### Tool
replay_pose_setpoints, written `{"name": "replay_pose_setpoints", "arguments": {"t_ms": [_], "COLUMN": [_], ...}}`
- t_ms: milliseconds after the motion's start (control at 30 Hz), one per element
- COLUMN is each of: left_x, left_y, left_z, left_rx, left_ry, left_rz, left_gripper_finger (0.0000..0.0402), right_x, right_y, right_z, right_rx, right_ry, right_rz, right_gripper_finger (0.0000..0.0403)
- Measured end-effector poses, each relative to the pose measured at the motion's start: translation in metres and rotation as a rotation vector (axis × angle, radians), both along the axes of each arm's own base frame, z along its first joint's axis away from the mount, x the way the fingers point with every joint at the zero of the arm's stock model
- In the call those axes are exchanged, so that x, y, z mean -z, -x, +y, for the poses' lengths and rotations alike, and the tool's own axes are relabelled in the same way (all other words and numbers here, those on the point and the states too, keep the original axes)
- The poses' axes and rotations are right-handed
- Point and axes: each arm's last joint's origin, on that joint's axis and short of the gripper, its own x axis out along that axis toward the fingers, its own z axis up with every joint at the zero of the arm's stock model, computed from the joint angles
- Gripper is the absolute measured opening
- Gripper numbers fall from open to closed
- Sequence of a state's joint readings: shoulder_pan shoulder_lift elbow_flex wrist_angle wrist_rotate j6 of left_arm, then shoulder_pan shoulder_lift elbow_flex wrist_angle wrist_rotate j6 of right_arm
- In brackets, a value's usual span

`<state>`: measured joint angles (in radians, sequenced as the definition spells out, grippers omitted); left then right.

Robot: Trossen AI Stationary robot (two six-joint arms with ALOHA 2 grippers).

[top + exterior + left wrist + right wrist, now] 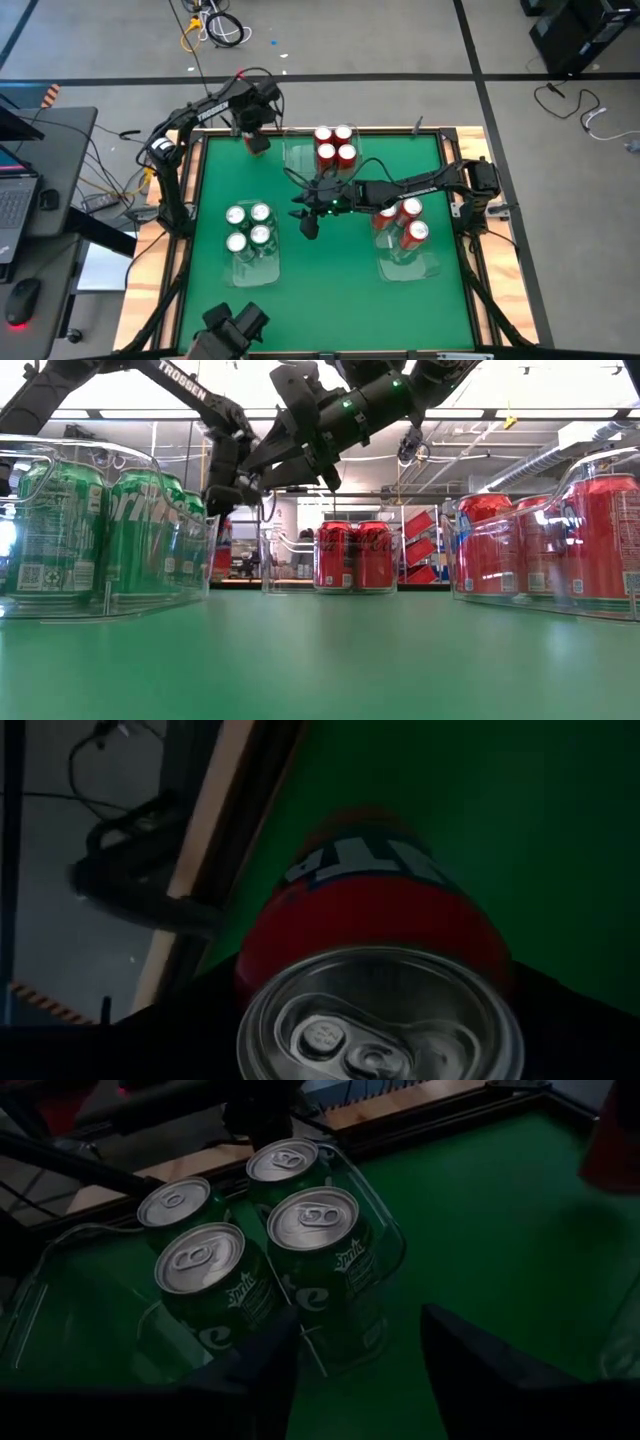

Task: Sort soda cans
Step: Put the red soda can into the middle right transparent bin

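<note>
Gripping a red soda can (257, 143), the left hand (256, 138) hangs over the far left corner of the green worktop (320, 285), just beside the clear tray (303, 152) at the far edge. The left wrist view shows that can (380, 990) close up, its silver top and pull tab facing the camera and the hand's dark fingers pressed against its sides. The right hand (309, 224) reaches from the right side to the middle of the worktop, raised above it, its fingers partly open with nothing between them. In the right wrist view mostly left of the gap between those fingers (260, 1370) are the four green Sprite cans (260, 1230), which stand upright in a two-by-two block inside a clear plastic tray (385, 1220). From above, that tray of green cans (248, 228) sits on the left half of the worktop. Four red cans (335, 144) stand together in the far tray near the middle of the far edge. More red cans (403, 222) stand in a third clear tray (420, 265) on the right side, partly hidden beneath the right arm. From worktop height, the green cans (100, 530) show at left, the far red cans (353, 555) in the centre, and the right-hand red cans (560, 540) at right.
</note>
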<state>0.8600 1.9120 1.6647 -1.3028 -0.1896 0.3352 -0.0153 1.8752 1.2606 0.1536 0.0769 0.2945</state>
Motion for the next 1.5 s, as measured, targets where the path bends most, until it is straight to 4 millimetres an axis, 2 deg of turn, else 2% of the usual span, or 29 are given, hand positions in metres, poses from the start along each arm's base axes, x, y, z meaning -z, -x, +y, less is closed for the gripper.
{"name": "replay_pose_setpoints", "arguments": {"t_ms": [100,200,367,567,733,933,1133,1267,1500], "left_x": [-0.018,-0.038,-0.064,-0.087,-0.091,-0.092,-0.091,-0.083,-0.063], "left_y": [-0.005,-0.016,-0.038,-0.068,-0.092,-0.119,-0.132,-0.134,-0.146], "left_z": [-0.006,-0.011,-0.034,-0.075,-0.124,-0.196,-0.262,-0.295,-0.338], "left_rx": [0.01,0.025,0.096,0.223,0.349,0.565,0.752,0.842,0.946], "left_ry": [0.001,-0.047,-0.085,-0.113,-0.089,-0.086,-0.081,-0.07,-0.086], "left_rz": [0.006,-0.04,-0.085,-0.136,-0.13,-0.157,-0.199,-0.204,-0.312], "left_gripper_finger": [0.029,0.029,0.029,0.029,0.029,0.029,0.029,0.029,0.029], "right_x": [-0.009,-0.027,-0.064,-0.107,-0.133,-0.138,-0.137,-0.131,-0.127], "right_y": [0.004,0.014,0.044,0.092,0.131,0.161,0.181,0.189,0.196], "right_z": [0.002,0.006,0.018,0.039,0.057,0.07,0.085,0.091,0.106], "right_rx": [-0.005,-0.021,-0.019,0.02,0.05,0.098,0.119,0.166,0.155], "right_ry": [-0.001,0.011,0.078,0.147,0.141,0.115,0.103,0.093,0.045], "right_rz": [-0.009,-0.014,0.021,0.049,0.043,0.101,0.153,0.201,0.219], "right_gripper_finger": [0.0185,0.0174,0.015,0.012,0.0113,0.0113,0.0113,0.0113,0.0114]}}
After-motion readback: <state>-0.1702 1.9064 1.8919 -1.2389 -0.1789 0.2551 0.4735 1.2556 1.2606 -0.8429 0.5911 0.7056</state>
